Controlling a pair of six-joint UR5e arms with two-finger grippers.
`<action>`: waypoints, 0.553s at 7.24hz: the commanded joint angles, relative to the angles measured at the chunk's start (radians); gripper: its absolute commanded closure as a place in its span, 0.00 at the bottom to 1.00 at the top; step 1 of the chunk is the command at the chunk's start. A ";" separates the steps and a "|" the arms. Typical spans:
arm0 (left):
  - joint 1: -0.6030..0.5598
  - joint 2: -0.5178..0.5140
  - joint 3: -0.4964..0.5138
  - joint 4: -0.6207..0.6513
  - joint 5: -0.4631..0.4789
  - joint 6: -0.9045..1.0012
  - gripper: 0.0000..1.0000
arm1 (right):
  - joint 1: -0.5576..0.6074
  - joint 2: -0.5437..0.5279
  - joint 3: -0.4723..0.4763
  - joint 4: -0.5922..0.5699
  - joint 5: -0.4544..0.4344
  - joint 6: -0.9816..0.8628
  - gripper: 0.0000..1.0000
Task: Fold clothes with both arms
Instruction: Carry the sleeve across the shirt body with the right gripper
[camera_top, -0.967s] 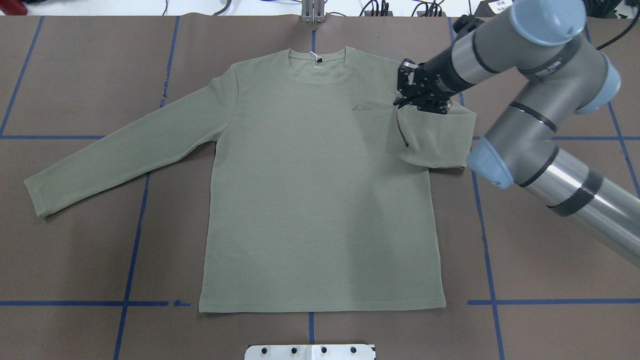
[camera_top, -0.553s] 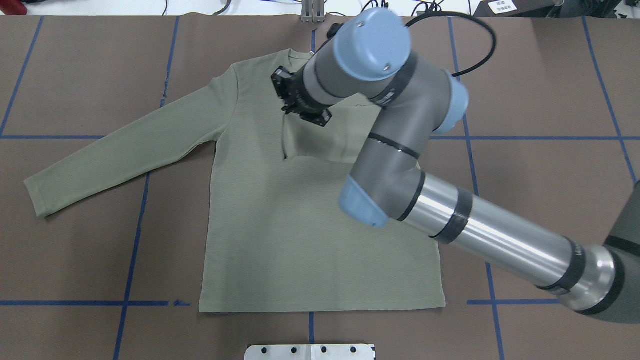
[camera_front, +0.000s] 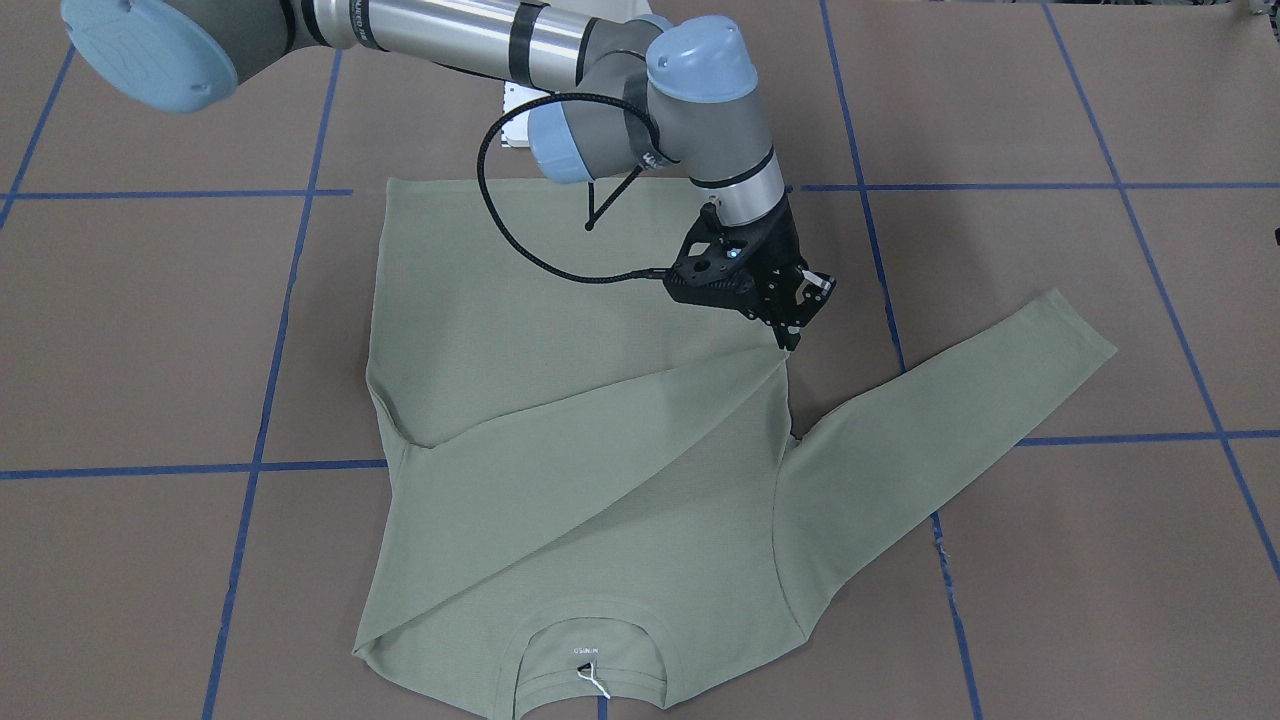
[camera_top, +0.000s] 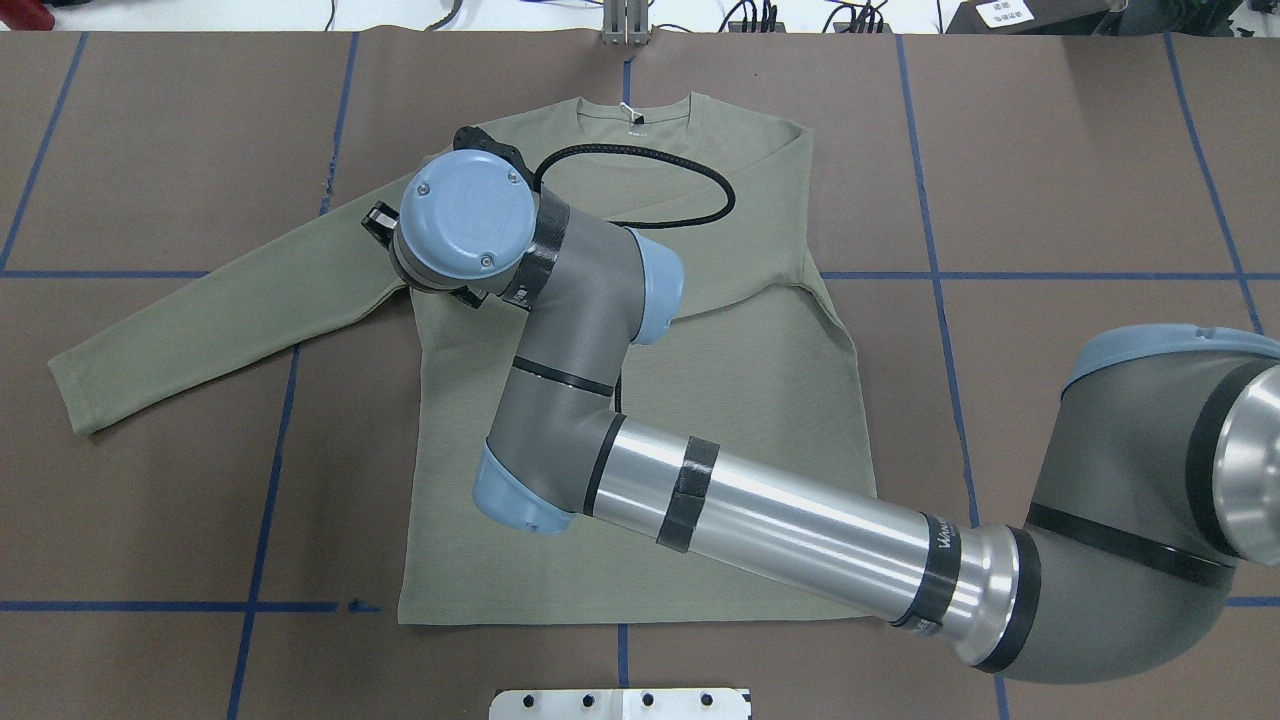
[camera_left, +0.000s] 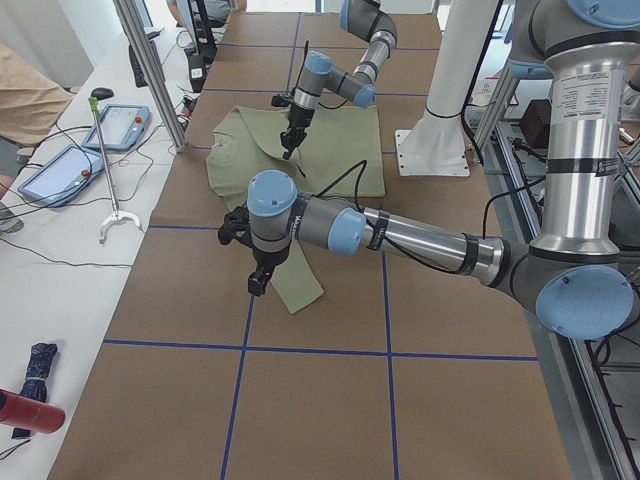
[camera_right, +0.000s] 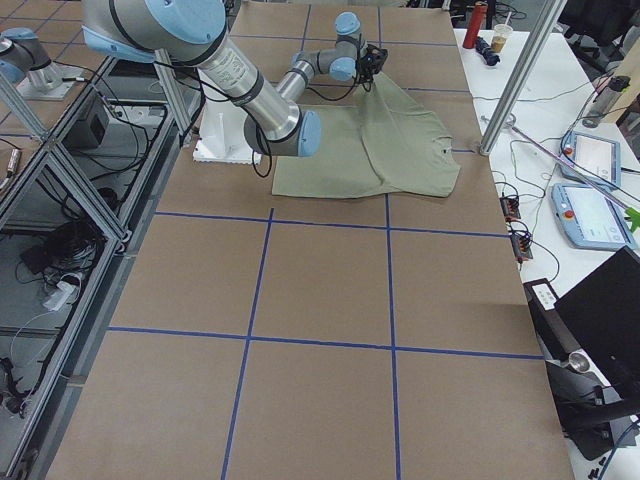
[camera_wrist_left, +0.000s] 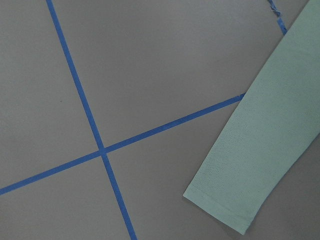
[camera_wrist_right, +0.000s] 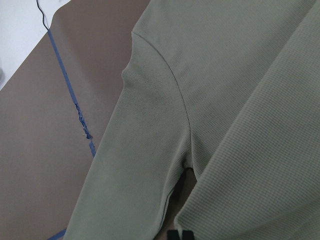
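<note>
- Grips the sleeve end in the right gripper — fingers closed on it, near the opposite armpit.
- Drapes that sleeve slantwise across the shirt, flat on the table, collar away from the robot.
- Holds the left gripper near the other sleeve — cannot tell how open.

Robotics lab, seemingly: teach pendants, aluminium posts, blue-taped table.

Bright, even light fell on the tabletop, with faint shadows beneath the right arm. Its silver tube showed mild glare; focus was sharp.
</note>
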 joint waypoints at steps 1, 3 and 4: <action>0.000 0.000 0.003 0.000 0.000 -0.001 0.00 | 0.000 0.014 -0.047 0.033 -0.054 -0.003 1.00; 0.000 0.009 0.002 0.000 -0.001 0.000 0.00 | 0.001 0.022 -0.065 0.037 -0.088 -0.001 0.89; 0.000 0.009 0.003 0.000 -0.001 -0.001 0.00 | 0.000 0.028 -0.082 0.053 -0.090 -0.001 0.25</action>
